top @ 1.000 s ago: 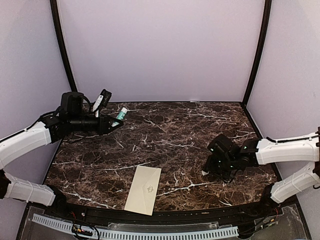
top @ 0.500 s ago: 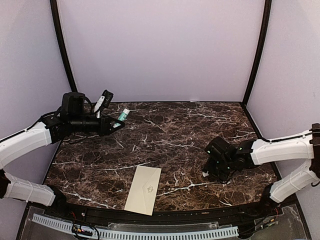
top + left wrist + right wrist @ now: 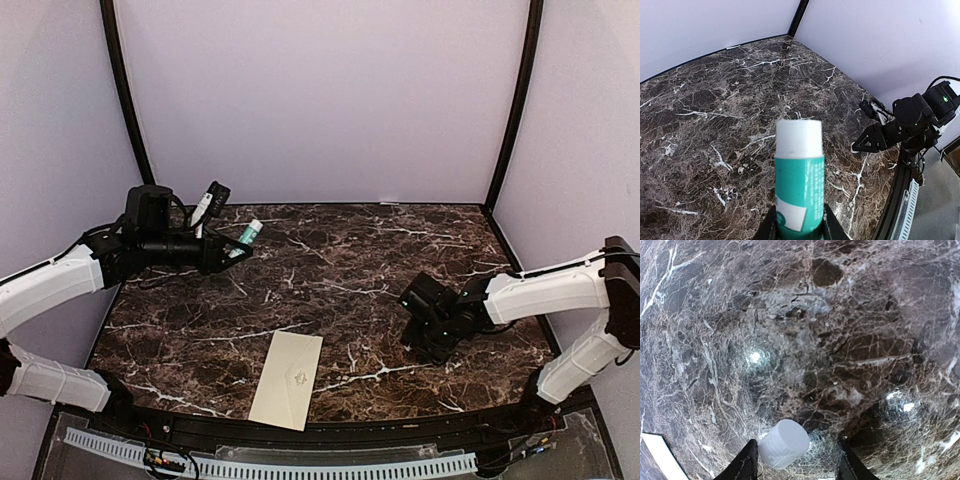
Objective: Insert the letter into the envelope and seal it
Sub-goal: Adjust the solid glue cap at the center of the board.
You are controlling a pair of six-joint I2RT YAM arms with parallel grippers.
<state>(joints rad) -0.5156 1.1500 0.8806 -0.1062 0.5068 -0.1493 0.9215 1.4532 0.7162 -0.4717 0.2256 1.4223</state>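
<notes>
At the table's [image 3: 350, 260] near edge the envelope [image 3: 287, 378] lies flat. My left gripper [image 3: 799, 225] clamps a glue stick [image 3: 799, 185]. My right gripper [image 3: 797, 460] straddles a white cap [image 3: 784, 443], jaws apart and not yet gripping it — to put it back on the glue stick, I judge. Next the cap must reach the glue stick.

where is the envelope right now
Top external view: the envelope lies flat at the near edge of the marble table, just left of centre, with the right gripper off to its right and not touching it.
</notes>
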